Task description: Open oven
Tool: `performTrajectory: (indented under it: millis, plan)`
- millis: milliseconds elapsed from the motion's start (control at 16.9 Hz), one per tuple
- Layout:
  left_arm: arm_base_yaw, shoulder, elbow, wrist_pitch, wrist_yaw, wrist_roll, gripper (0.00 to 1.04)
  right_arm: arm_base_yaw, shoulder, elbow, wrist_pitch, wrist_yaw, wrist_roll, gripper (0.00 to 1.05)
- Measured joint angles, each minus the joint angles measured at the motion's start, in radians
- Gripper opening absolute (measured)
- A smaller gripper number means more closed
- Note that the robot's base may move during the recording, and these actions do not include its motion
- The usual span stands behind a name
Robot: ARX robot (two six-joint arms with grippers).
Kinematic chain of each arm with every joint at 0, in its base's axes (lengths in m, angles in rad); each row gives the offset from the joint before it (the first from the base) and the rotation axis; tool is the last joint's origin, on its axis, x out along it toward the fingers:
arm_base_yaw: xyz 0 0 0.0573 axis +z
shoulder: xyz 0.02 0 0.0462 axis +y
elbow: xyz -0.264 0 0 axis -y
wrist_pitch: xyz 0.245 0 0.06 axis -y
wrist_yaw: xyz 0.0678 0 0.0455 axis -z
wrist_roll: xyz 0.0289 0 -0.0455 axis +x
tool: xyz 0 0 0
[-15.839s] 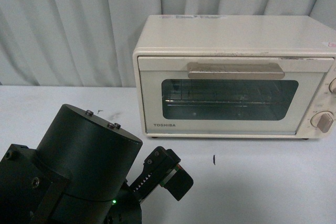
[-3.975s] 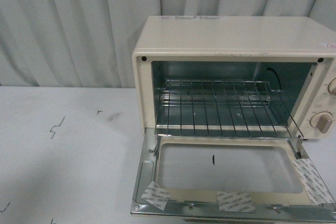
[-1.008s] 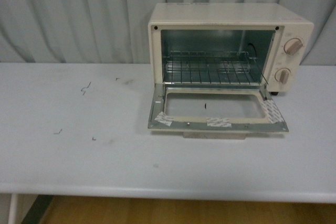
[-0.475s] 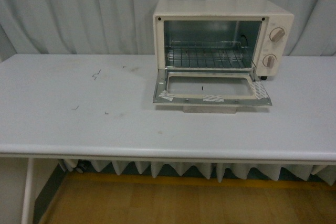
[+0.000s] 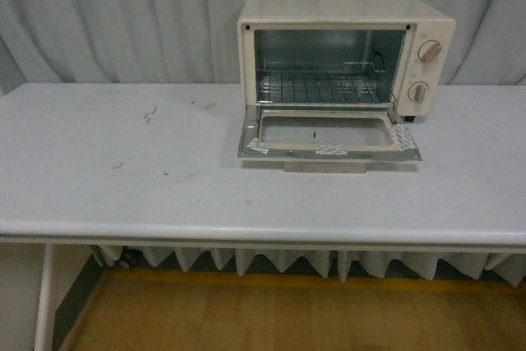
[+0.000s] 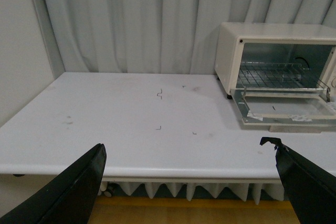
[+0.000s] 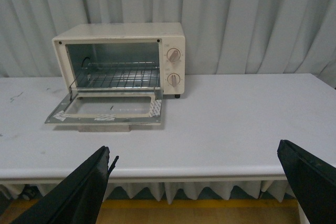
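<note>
The cream-white oven (image 5: 345, 11) stands at the back of the white table (image 5: 123, 195), right of centre. Its door (image 5: 329, 150) lies folded down flat, glass window up, and the wire rack (image 5: 325, 86) shows inside. Two beige knobs (image 5: 423, 71) sit on its right face. The oven (image 6: 273, 32) also shows in the left wrist view and, as the oven (image 7: 118, 31), in the right wrist view. My left gripper (image 6: 189, 153) and right gripper (image 7: 194, 150) are both open and empty, back off the table's front edge, far from the oven. Neither arm shows in the front view.
Grey curtains (image 5: 123, 14) hang behind the table. Small dark marks (image 5: 149, 114) dot the tabletop left of the oven. A wooden floor (image 5: 271, 318) and a table leg (image 5: 43, 302) show below the front edge.
The oven went from door closed to door folded down. Since then the view has drawn back from the table, so the oven looks smaller and the floor shows.
</note>
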Motion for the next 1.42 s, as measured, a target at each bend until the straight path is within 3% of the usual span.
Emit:
performTrajectory:
  millis: [1424]
  plan:
    - [0.000,0.000,0.000,0.000,0.000,0.001,0.98,0.000,0.000,0.000,0.000,0.000,0.000,0.98]
